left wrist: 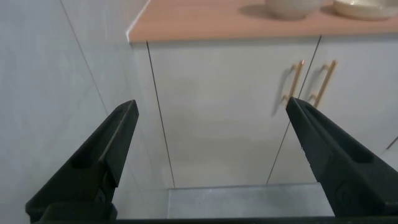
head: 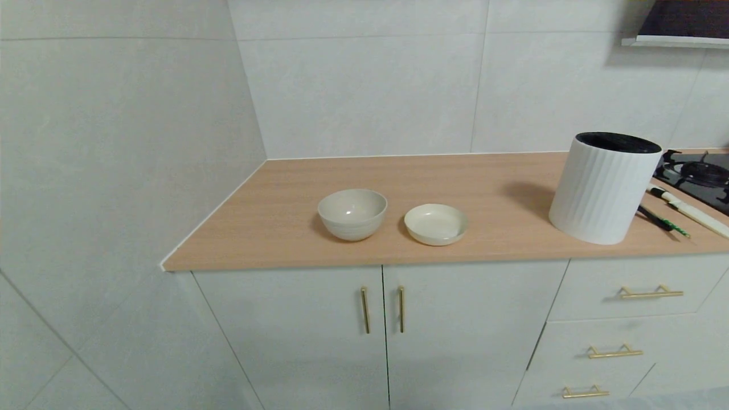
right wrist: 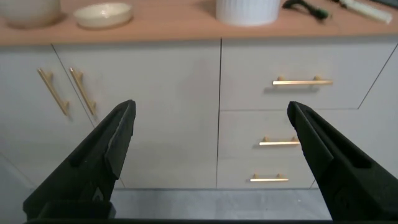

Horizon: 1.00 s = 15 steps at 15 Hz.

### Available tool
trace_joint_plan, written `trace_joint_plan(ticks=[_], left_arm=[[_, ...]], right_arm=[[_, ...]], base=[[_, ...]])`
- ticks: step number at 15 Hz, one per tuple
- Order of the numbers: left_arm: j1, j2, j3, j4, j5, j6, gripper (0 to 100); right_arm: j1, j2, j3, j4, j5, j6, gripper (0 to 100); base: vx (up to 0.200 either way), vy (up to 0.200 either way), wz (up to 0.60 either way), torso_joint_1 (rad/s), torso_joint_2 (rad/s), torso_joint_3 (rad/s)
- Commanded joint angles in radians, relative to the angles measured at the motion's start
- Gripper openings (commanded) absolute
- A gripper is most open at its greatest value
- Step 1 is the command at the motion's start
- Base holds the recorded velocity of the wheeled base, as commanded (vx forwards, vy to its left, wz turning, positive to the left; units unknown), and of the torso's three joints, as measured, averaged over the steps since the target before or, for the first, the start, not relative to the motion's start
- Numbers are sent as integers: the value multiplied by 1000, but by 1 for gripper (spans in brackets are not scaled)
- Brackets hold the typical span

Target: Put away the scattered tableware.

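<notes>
A pale, rounded bowl (head: 352, 213) stands upright on the wooden counter (head: 490, 176), somewhat left of its middle and not far from the front edge. Just beside it on the right, apart from it, sits a shallow dish (head: 435, 224) of the same cream colour, also upright. Well to the right stands a ribbed white canister (head: 603, 188) with a dark inside. Past it lie a thin dark utensil with a green tip (head: 663, 221) and a white-handled utensil (head: 692, 212), next to a black gas hob (head: 697, 173) at the counter's far right. Below the counter are two cabinet doors (head: 319, 336) with upright brass handles and, to their right, drawers (head: 638, 287) with brass bar handles. The left gripper (left wrist: 211, 106) hangs low before the cabinet doors, its jaws spread wide with nothing between them. The right gripper (right wrist: 210, 107) hangs low before the drawers, jaws likewise wide apart and grasping nothing.
</notes>
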Motion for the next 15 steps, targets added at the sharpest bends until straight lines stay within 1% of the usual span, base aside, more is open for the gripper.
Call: trace_joint_plan(ticks=[1, 7, 15], left_arm=[[0, 0, 0, 0, 0, 0, 100], [0, 0, 0, 0, 0, 0, 100], [0, 0, 0, 0, 0, 0, 100]], right_arm=[[0, 0, 0, 0, 1, 0, 100], [0, 0, 0, 0, 1, 0, 100], [0, 0, 0, 0, 0, 0, 100]], base=[[0, 0, 0, -222, 510, 305], [0, 0, 0, -201, 496, 293], [0, 0, 0, -154, 471, 308]])
